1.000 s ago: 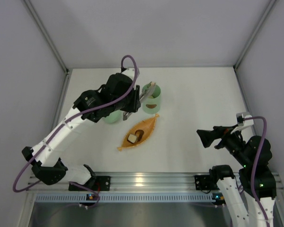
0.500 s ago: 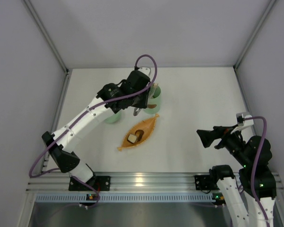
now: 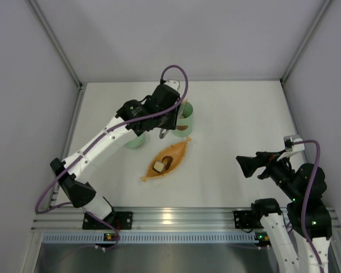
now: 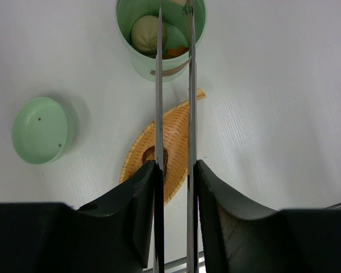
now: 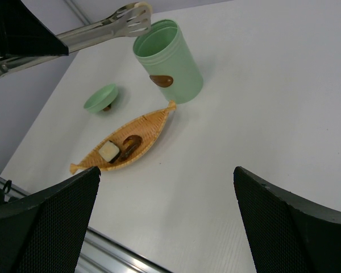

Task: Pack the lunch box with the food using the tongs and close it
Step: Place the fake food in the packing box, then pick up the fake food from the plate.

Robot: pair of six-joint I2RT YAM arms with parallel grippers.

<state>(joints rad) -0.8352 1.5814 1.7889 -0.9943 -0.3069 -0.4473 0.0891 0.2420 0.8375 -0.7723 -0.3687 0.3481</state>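
The mint-green lunch box [image 4: 159, 34] stands open, with a round beige piece of food [image 4: 145, 34] and an orange piece [image 4: 173, 52] inside. My left gripper [image 4: 175, 165] is shut on the tongs [image 4: 159, 85], whose two thin arms stand slightly apart. Their tips [image 5: 133, 20] hover over the box's rim. The lunch box [image 3: 183, 118] sits just behind the orange leaf tray [image 3: 167, 159]. A white cube [image 5: 109, 151] and a dark brown piece [image 5: 131, 145] lie on that tray. The green lid [image 4: 42, 129] lies to the left. My right gripper [image 5: 166, 170] is open and empty.
White side walls enclose the table. The right arm [image 3: 290, 176] is folded back at the near right, away from the objects. An aluminium rail [image 3: 170, 219] runs along the near edge.
Over the second, the left arm moved slightly right and kept the tongs' tips above the lunch box. The pale piece at the tongs' tips still shows. The right arm stayed still.
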